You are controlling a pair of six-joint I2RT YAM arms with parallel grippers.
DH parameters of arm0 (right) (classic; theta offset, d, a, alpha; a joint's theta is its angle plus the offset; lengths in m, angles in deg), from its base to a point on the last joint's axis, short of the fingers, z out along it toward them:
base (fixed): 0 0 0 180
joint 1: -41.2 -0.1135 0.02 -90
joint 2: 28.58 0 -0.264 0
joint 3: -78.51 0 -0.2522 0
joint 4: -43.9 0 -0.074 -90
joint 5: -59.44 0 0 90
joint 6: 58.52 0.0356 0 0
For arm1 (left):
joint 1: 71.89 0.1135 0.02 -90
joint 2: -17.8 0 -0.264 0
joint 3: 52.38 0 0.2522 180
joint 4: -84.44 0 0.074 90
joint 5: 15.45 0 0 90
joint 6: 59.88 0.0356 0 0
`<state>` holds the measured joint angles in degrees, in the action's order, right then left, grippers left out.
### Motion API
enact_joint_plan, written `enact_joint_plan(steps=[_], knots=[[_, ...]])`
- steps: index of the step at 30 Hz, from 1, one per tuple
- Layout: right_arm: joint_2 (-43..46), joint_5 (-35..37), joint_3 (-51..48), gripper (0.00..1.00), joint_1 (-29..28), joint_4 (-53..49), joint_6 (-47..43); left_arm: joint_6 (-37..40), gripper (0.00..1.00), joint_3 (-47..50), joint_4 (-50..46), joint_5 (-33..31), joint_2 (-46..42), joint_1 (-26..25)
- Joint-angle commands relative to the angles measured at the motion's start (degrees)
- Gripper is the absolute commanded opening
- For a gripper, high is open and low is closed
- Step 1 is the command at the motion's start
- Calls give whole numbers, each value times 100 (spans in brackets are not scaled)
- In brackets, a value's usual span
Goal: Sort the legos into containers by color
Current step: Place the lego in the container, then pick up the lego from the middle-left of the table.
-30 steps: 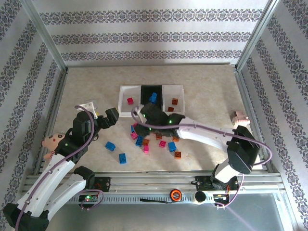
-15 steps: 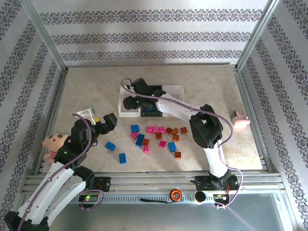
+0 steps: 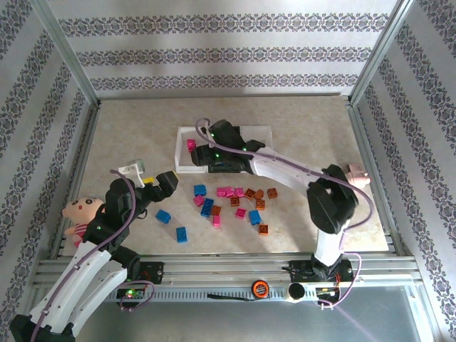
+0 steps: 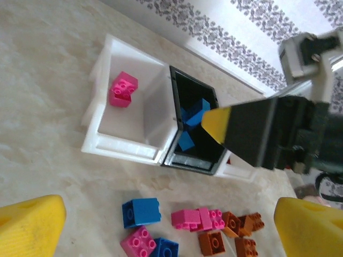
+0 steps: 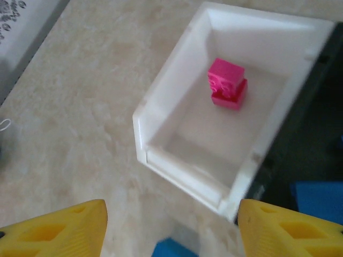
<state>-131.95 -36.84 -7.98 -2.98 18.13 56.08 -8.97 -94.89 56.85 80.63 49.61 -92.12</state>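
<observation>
Right gripper (image 5: pixel 171 227) hangs right over the white tray (image 5: pixel 161 107), fingers apart, nothing between them. Two pink bricks (image 5: pixel 228 83) sit stacked inside that tray, toward its far wall, so this looks like the drop-off of a pink piece. Next to the white tray, the black tray (image 4: pixel 193 162) holds blue bricks (image 4: pixel 195 115).

To finish well, I'd lift straight up and clear the tray's rim before swinging away, so a finger doesn't clip the wall and shove the whole row.

The loose legos (image 3: pixel 231 203) lie in a scatter just in front of the white tray, with pinks in the middle. Left gripper (image 3: pixel 162 183) waits wide open to the near left of the white tray, holding nothing. It should stay out of the other arm's return path.
</observation>
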Motion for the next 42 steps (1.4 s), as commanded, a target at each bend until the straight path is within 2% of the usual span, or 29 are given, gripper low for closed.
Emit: enact_joint_plan(steps=[1, 4, 7, 9, 13, 17, 20, 23, 28, 33, 42], knots=[[694, 164, -873, 67, -130, 473, 184, 133, 100, -193, -622, 475, 320, 79], [1243, 246, -1737, 67, -161, 665, 307, 179, 88, -135, -1217, 727, 629, -21], [1670, 315, -2390, 67, -170, 798, 419, 56, 83, 77, -1747, 512, 546, -424], [1883, 362, -2708, 67, -180, 864, 473, -39, 81, 154, -2203, 162, 389, -853], [2224, 432, -3184, 67, -179, 998, 581, -662, 79, 76, -2931, -1042, 426, -2402], [2395, 523, -3424, 68, -170, 1069, 633, -1178, 75, 86, -3194, -1411, 1157, -3391], [2491, 543, -3521, 68, -171, 1104, 640, -1368, 73, 125, -2969, -1584, 1821, -3854], [2629, 571, -3605, 68, -170, 1105, 639, -1334, 71, 33, -2703, -1681, 2337, -3883], [2944, 633, -3766, 68, -165, 1039, 604, -1221, 71, 110, -1935, -1625, 2624, -3875], [3357, 754, -3987, 68, -161, 992, 607, -1086, 70, 72, -1642, -1535, 3141, -3816], [3836, 872, -4241, 68, -119, 866, 641, -893, 51, 1, -1519, -1412, 3628, -3697]])
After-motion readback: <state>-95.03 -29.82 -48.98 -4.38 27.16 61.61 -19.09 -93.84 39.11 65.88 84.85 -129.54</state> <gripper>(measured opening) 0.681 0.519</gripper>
